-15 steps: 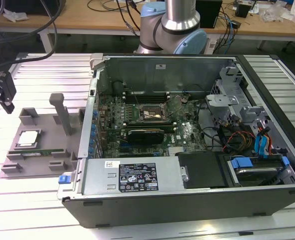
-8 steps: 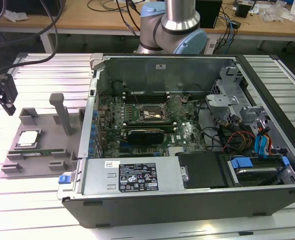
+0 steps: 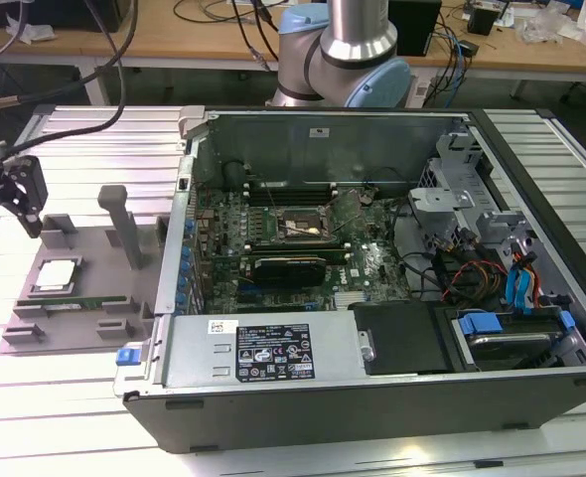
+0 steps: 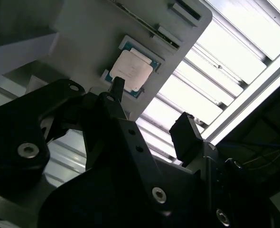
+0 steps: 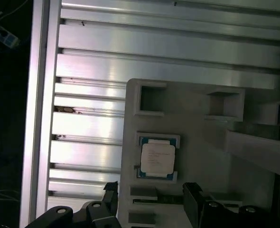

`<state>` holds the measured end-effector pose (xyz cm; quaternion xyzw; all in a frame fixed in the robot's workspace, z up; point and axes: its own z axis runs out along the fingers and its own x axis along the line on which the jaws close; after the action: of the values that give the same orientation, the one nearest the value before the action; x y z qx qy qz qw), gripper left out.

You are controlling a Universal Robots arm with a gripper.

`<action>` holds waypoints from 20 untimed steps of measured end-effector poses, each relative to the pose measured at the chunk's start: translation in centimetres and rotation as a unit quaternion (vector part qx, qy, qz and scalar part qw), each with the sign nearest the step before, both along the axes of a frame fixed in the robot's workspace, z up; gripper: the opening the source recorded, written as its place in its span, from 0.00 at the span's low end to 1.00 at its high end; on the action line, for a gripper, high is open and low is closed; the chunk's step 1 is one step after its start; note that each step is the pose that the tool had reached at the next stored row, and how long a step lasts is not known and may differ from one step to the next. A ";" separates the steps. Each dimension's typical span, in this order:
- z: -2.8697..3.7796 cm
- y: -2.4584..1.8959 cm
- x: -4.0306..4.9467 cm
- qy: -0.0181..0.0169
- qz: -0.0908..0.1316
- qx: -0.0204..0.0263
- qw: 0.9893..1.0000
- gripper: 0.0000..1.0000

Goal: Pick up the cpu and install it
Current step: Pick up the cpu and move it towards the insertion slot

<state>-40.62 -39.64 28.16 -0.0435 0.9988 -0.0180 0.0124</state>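
We see the arm's jaws spread wide and empty, hanging near the cpu (image 5: 157, 159). It lies flat in a recess of the grey tray (image 5: 201, 142) on the slatted counter (image 5: 92, 128), to the exterior view's left of the open computer case (image 3: 372, 134). We would centre over it, descend squarely and grip opposite edges. Its print is unreadable.

In both wrist views the end effector (image 5: 150, 192) pointed down, black fingers (image 4: 116, 88) spread wide, gripping nothing; it hung at the exterior view's left.
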 end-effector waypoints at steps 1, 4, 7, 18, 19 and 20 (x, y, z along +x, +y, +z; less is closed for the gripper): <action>-0.09 0.00 0.04 0.000 0.000 0.000 1.000 0.66; -0.44 0.00 0.21 0.000 0.000 0.000 1.000 0.66; -0.73 0.00 0.32 0.000 0.000 0.000 1.000 0.66; -1.74 0.00 0.63 0.000 0.000 0.000 1.000 0.66; -1.78 0.00 0.64 0.000 0.000 0.000 1.000 0.66; -1.83 0.00 0.64 0.000 0.000 0.000 1.000 0.66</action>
<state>-39.98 -39.64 26.33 -0.0437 0.9988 -0.0180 0.0124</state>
